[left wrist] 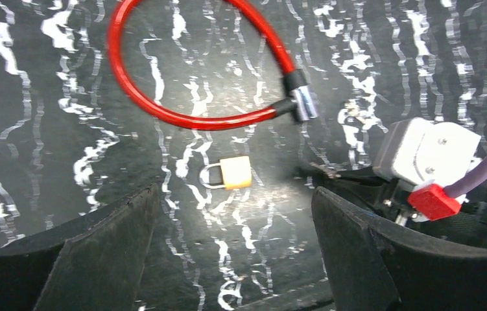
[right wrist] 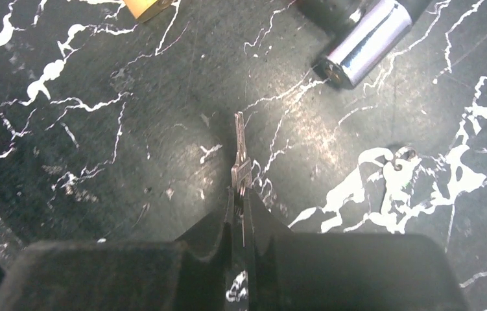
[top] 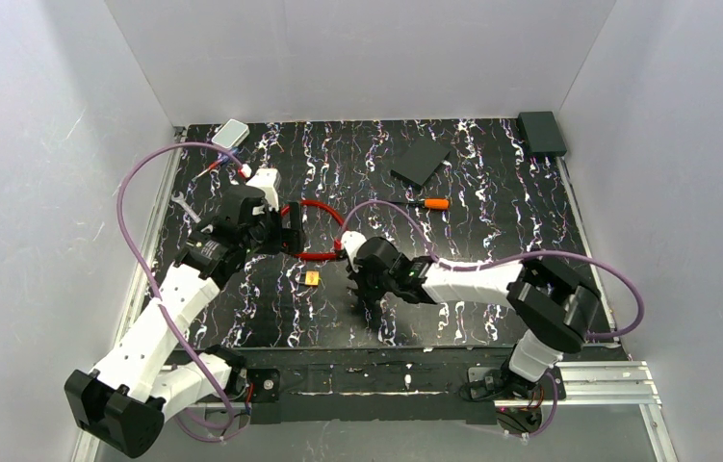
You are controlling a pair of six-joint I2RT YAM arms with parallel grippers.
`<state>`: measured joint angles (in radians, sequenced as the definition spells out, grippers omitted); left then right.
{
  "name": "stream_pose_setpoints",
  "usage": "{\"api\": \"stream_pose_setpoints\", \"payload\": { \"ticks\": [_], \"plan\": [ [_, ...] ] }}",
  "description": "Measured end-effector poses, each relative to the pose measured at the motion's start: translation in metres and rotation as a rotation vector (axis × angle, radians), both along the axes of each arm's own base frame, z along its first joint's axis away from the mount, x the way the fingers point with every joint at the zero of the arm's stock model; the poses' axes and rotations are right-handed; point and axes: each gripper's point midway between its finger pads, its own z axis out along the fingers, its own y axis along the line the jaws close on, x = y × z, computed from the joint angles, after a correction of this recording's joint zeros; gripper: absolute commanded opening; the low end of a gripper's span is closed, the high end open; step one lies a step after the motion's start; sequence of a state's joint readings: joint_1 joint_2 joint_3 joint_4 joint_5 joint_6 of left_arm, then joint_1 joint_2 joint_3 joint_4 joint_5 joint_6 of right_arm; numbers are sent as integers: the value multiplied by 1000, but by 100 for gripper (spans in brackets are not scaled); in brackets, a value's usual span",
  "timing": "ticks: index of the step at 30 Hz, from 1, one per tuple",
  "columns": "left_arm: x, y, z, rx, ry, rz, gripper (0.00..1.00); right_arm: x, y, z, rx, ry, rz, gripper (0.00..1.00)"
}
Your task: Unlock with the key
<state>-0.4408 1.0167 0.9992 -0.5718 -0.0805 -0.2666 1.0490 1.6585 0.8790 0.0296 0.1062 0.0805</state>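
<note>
Right gripper [right wrist: 240, 206] pinches the key [right wrist: 240, 155] by its head, blade poking forward; light, stiff, thin and likely slippery, it could swivel there, while left gripper [left wrist: 234, 207] gapes empty.

Count taken — one key [right wrist: 240, 155], one brass padlock [left wrist: 236, 172], one red cable lock [left wrist: 195, 121], one orange-handled tool [top: 431, 203], one flat black pad [top: 421, 162], one black box [top: 541, 132] — one small grey box [top: 232, 132], one silver wrench, one small red-handled tool.

Probable brass padlock [top: 311, 278] near red loop [top: 323, 205]
</note>
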Motion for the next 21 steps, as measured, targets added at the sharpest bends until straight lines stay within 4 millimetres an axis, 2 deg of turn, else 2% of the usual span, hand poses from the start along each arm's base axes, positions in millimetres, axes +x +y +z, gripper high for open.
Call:
{"api": "stream_pose_setpoints", "payload": {
  "ticks": [3, 10, 13, 17, 21],
  "plan": [
    [-5, -15, 2, -105, 28, -1, 83, -3, -5, 13, 15, -20, -11, 1],
    [-22, -45, -11, -349, 175, 63, 79, -2, -8, 62, 125, -91, -45, 1],
    [-26, -56, -10, -442, 229, 90, 77, -3, -12, 74, 156, -109, -61, 1],
    [-26, -73, -7, -564, 289, 114, 68, -4, -17, 84, 183, -120, -78, 1],
    [-26, -87, -13, -671, 365, 146, 60, -4, -19, 100, 223, -138, -90, 1]
  ]
}}
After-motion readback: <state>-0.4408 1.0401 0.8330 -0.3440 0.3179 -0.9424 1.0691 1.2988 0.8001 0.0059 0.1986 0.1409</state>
